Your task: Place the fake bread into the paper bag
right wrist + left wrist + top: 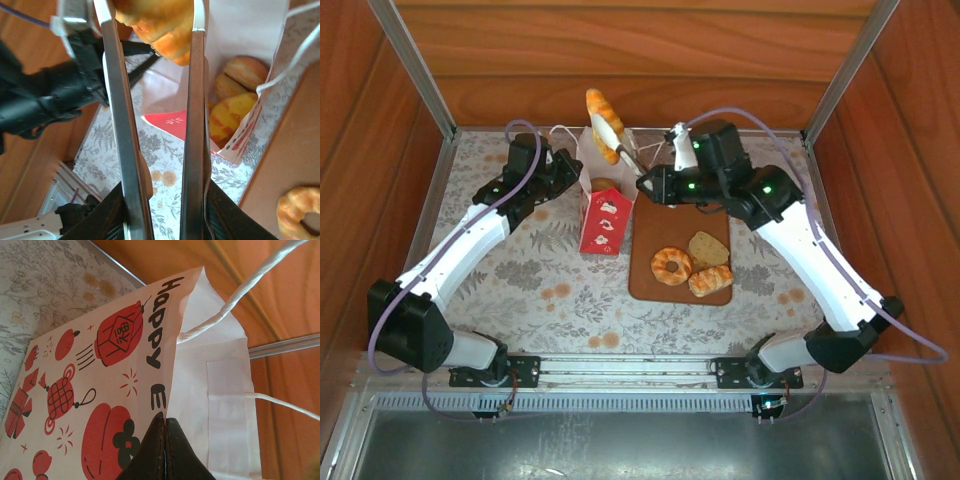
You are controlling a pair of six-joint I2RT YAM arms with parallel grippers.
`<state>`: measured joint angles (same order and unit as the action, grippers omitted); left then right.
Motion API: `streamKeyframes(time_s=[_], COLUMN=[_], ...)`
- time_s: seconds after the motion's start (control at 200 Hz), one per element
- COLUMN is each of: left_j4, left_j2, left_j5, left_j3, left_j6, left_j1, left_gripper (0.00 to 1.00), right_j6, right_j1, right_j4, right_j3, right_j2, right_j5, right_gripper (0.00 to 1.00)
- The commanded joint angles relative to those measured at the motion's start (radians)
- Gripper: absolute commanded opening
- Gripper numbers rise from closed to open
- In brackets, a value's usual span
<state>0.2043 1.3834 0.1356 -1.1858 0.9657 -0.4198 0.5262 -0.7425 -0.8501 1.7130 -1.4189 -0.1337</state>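
Finds one piece of fake bread (603, 120), a ridged, glossy golden-brown croissant, grasped in the right jaws and raised above the mouth of the paper bag (605, 215). Sees more golden pieces (245, 72) already inside the bag. Records a ring doughnut (671, 265), a tan slice (708, 248) and a glazed roll (710, 281) lying on the brown board (650, 290), just right of the bag. Notes the left jaws clenched on the bag's rim, pinching white paper printed with red lanterns. Locates the bag toward the rear of the surface (520, 290), near the back wall (620, 60). Observes bare floral surface in front and to the left, and cord handles (240, 290) hanging loose at the mouth.
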Motion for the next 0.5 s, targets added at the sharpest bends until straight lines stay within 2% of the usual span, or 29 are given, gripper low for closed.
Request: streamKeyframes(time_s=[0.0,0.495], left_j4=[-0.036,-0.025], left_j2=[-0.029,-0.052], left_j5=[0.005,0.016], left_j3=[0.017,0.016], left_j6=[-0.005,-0.016], left_j1=[0.003,0.001], left_gripper=[0.00,0.00], right_j6=[0.056,-0.049], right_j1=[-0.019,-0.044], right_j4=[0.072,-0.096], right_j3=[-0.012,-0.009], right_j2=[-0.001,-0.112], right_j5=[0.055,0.097], right_gripper=[0.18,0.23])
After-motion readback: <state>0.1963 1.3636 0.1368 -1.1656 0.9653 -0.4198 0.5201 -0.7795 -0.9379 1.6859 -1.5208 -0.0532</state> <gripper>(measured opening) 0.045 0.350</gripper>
